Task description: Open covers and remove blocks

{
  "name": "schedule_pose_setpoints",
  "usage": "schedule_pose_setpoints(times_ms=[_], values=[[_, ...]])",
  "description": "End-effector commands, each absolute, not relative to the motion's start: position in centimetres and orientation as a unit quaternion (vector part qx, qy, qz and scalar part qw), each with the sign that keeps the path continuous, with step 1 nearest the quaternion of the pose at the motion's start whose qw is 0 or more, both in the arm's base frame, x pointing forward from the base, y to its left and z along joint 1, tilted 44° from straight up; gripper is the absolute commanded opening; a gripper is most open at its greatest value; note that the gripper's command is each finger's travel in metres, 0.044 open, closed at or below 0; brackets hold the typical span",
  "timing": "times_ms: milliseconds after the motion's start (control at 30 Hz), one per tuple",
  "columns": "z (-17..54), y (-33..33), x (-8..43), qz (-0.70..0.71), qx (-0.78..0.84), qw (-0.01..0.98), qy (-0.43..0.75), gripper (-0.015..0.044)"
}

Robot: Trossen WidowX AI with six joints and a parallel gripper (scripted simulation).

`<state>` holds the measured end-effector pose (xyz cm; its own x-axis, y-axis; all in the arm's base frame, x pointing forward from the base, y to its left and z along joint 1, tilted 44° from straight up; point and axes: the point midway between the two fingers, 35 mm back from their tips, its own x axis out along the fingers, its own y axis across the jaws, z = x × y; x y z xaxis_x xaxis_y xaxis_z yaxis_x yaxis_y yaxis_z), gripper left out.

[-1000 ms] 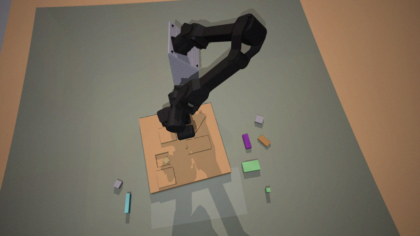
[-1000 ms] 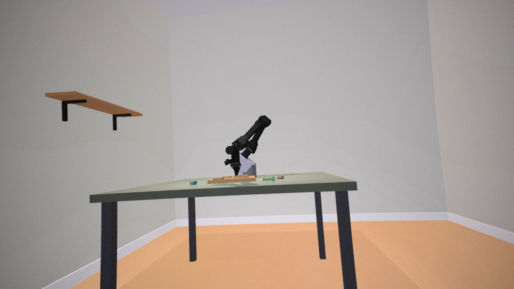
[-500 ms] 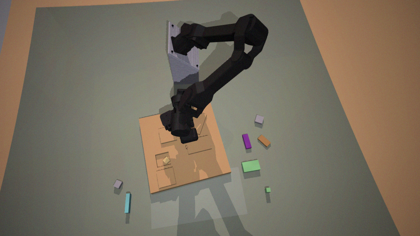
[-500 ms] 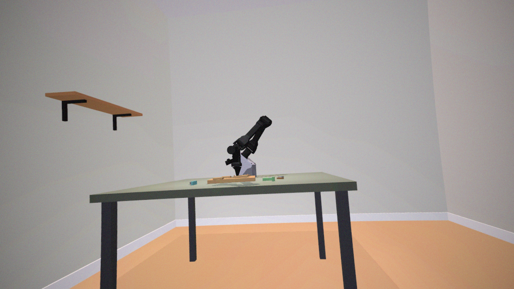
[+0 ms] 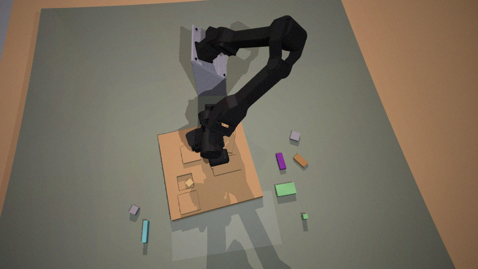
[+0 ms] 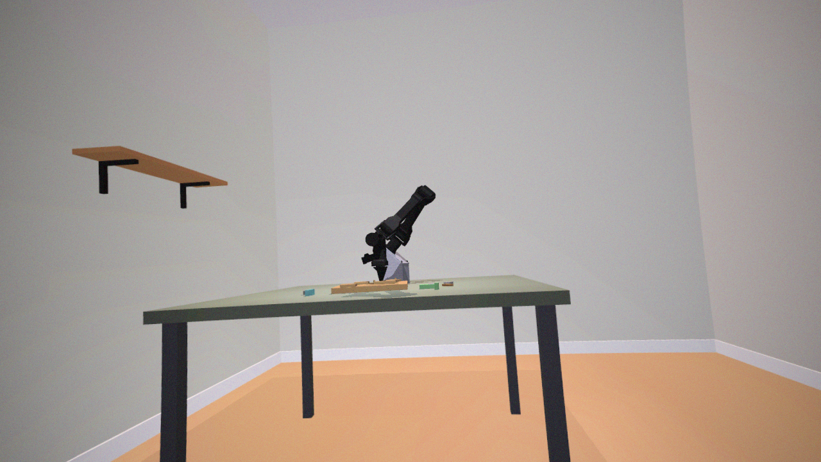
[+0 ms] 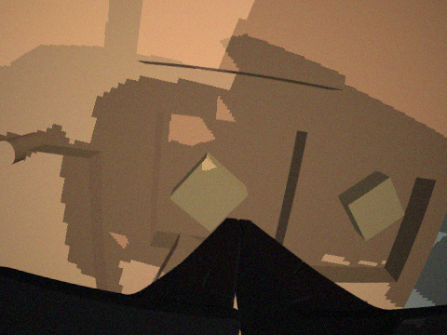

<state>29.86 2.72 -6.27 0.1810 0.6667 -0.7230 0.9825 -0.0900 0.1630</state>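
The wooden puzzle board lies under my arm. My gripper is shut and empty, pointing down low over the board; the arm hides its tips in the top view. In the wrist view a pale yellow block lies uncovered just beyond the fingertips, and a second yellow block lies uncovered to the right, near the board's edge. A third yellow block sits in an open well at the board's left. A square cover lies in front of that well, another square cover behind it. A wider cover lies near the middle.
Right of the board lie a purple block, an orange block, a grey cube, a green block and a small green cube. Left lie another grey cube and a cyan bar. The arm's base stands behind the board.
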Motion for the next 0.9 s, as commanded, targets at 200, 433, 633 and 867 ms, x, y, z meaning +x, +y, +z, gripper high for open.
schedule_pose_setpoints(times_ms=[200,433,633,867], values=[[-5.5,3.3,30.7,-0.241,0.698,0.323,0.592,0.0],[-5.0,3.7,31.1,-0.241,0.698,0.323,0.592,0.0],[-4.5,4.2,31.5,-0.241,0.698,0.323,0.592,0.0],[-4.0,4.4,31.7,-0.241,0.699,0.323,0.592,0.0]])
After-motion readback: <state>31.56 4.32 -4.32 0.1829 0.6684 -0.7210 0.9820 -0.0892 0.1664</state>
